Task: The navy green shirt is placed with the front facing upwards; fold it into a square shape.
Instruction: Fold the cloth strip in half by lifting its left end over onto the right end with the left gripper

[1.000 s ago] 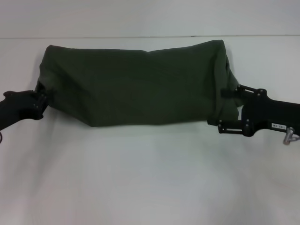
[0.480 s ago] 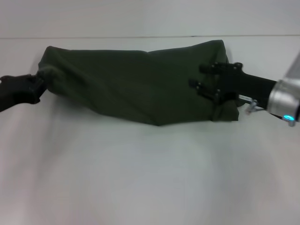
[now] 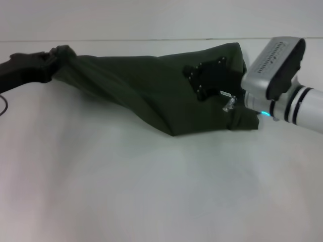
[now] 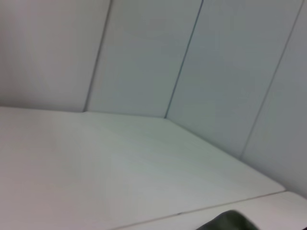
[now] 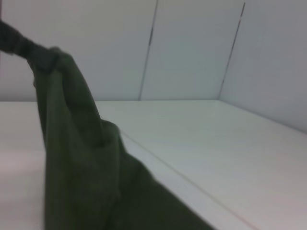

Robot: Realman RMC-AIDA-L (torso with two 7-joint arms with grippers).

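While the navy green shirt point(image 3: 151, 93) stretches between both | left pincer point(image 3: 49, 61) apparently clamps its raised end | right pincer point(image 3: 204, 80) over cloth, fingers unclear | white desk point(image 3: 126, 191) beneath | pale panelled wall point(image 4: 201, 62) beyond

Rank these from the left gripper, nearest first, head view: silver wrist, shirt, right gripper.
1. shirt, its left end bunched in the left gripper, far left.
2. right gripper, over the shirt's right part.
3. silver wrist, far right.

R gripper point(image 3: 202, 80) fingers hidden, shirt point(image 3: 146, 88)
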